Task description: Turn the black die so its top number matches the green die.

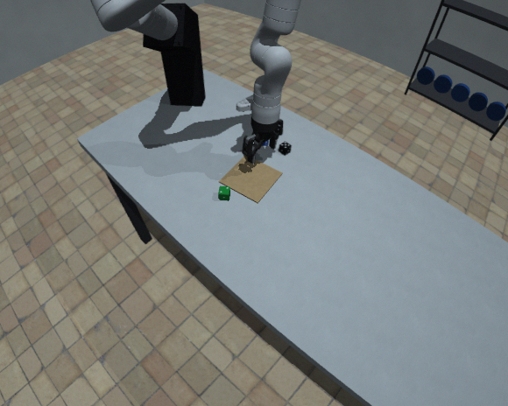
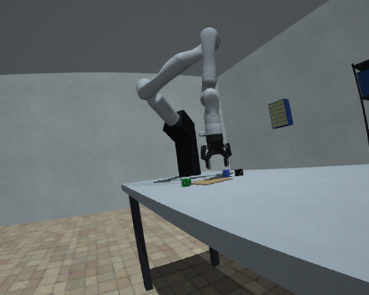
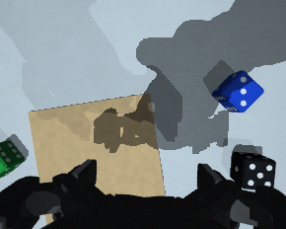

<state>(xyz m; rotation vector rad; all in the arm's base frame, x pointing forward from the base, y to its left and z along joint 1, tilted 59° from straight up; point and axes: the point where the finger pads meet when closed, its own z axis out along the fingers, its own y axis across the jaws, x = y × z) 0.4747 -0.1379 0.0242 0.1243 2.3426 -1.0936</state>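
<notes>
The black die lies on the table just off the far right corner of the tan mat; in the wrist view the black die shows five pips on top and lies off the mat. The green die lies on the table by the mat's near left corner and shows at the left edge of the wrist view. My gripper hangs open and empty above the mat's far corner, left of the black die. It also shows in the exterior view.
A blue die lies on the table beyond the mat, partly hidden behind the gripper in the top view. The black robot base stands at the table's far end. A shelf stands off to the right.
</notes>
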